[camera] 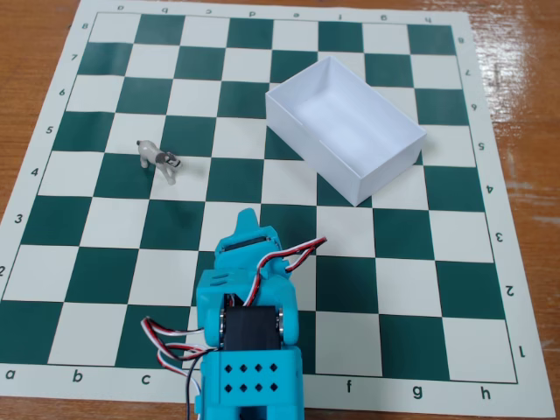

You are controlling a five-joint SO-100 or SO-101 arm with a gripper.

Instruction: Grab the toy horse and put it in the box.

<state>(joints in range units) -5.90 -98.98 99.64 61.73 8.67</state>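
The toy horse (159,158) is a tiny grey-and-white figurine standing on the left part of the chessboard mat, on the border of a white and a green square. The box (346,128) is white, open-topped and empty, and sits turned at an angle at the upper right of the board. My gripper (248,219) is light blue and sits low at the bottom centre, pointing up the board. Its jaws look pressed together with nothing between them. It lies well below and to the right of the horse, and below and left of the box.
The green-and-white chessboard mat (411,262) covers most of the wooden table (525,52). The arm's blue body with red, white and black wires (249,350) fills the bottom centre of the view.
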